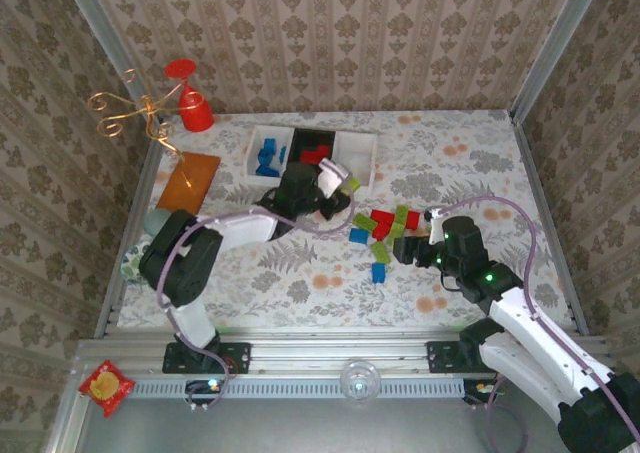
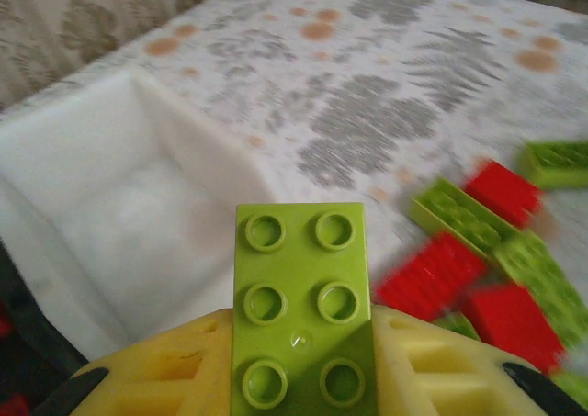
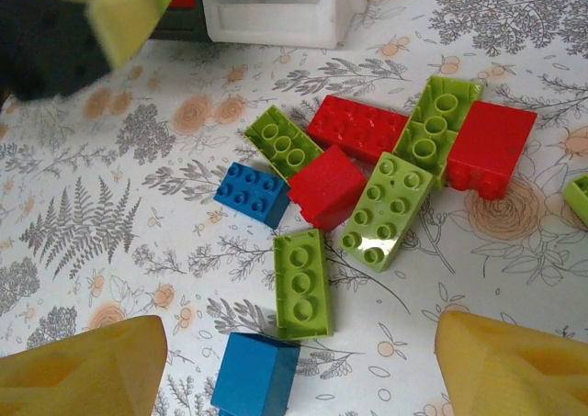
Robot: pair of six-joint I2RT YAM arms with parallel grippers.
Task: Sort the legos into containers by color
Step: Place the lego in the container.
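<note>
Now your left gripper (image 2: 303,379) is gripping a green brick (image 2: 299,287) lengthwise, white bin (image 2: 119,205) lying just ahead-left, while your right gripper (image 3: 299,365) is hovering wide.

**Lime lego clamped beside white container**

The left pincer (image 2: 301,356) grips a six-stud lime green lego (image 2: 301,297) between its yellow fingers (image 2: 156,375), studs facing the camera. A white container (image 2: 110,214) sits open behind; blurred red and lime legos (image 2: 478,269) lie on the floral counter (image 2: 367,95) at right
</note>
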